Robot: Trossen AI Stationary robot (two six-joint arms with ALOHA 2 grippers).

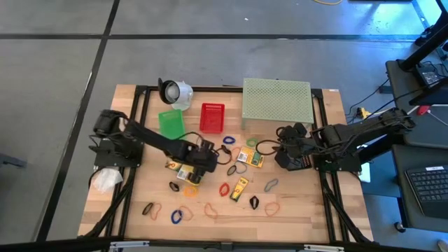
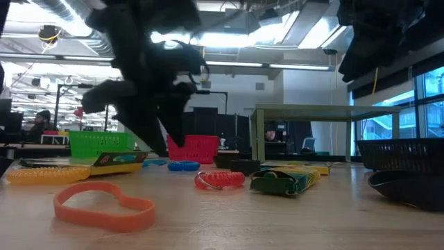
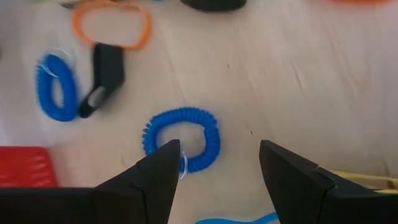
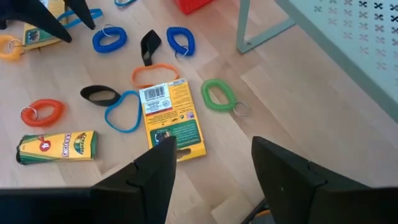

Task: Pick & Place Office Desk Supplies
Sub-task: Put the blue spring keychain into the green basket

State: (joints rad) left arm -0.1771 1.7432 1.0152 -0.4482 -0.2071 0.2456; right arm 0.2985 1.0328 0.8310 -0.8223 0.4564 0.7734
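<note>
Two grippers of mine hang spread and empty. Just under my left gripper lies a blue coil band. Ahead of my right gripper lies a crayon box.

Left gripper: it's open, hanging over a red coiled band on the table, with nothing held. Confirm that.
Not quite: the coiled band under the left gripper is blue, not red, as the left wrist view shows. The rest stands: the gripper is open, hangs over the band lying on the table, and holds nothing.
</note>
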